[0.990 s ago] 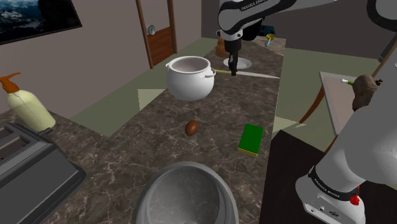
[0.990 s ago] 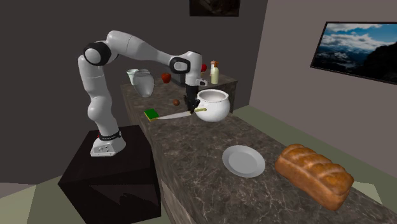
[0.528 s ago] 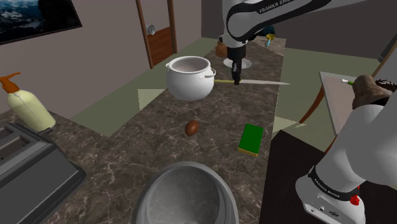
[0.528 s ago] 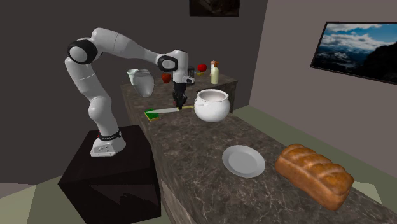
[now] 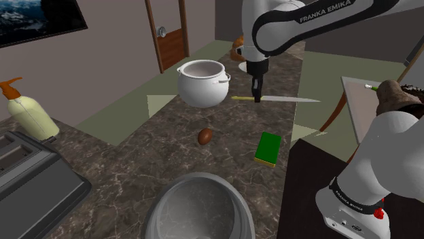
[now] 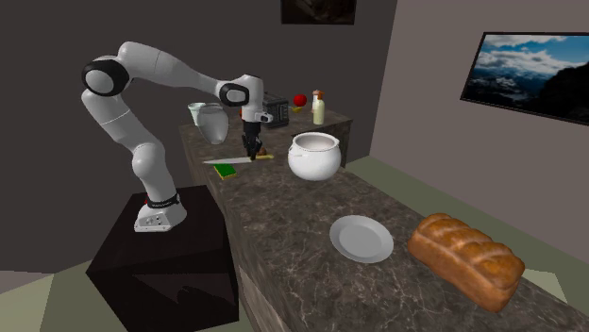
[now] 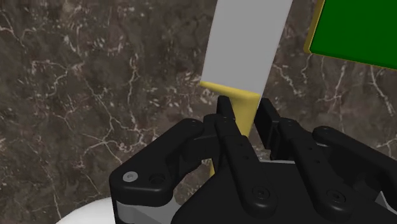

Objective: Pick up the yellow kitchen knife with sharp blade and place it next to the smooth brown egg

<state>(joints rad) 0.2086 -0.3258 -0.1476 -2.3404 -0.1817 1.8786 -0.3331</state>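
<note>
The all-black two-finger pincer (image 5: 257, 98) points straight down over the dark marbled stone counter (image 5: 170, 159), its fingers clamped on the yellow handle of the kitchen knife with a flat pale grey blade (image 5: 285, 100); in the wrist view the handle sits between the two fingertips and the blade (image 7: 245, 44) runs straight out ahead of the pincer (image 7: 240, 105); the knife hangs level, its blade reaching from the pincer toward the shoulder view's right. The small smooth brown egg (image 5: 205, 136) lies on the counter well apart from the pincer, below and left of it in the shoulder view; the flat green sponge with a yellow edge (image 5: 268, 148) lies below the pincer, under the blade's side; the round white two-handled pot (image 5: 202, 81) stands near the pincer on the shoulder view's left.
</note>
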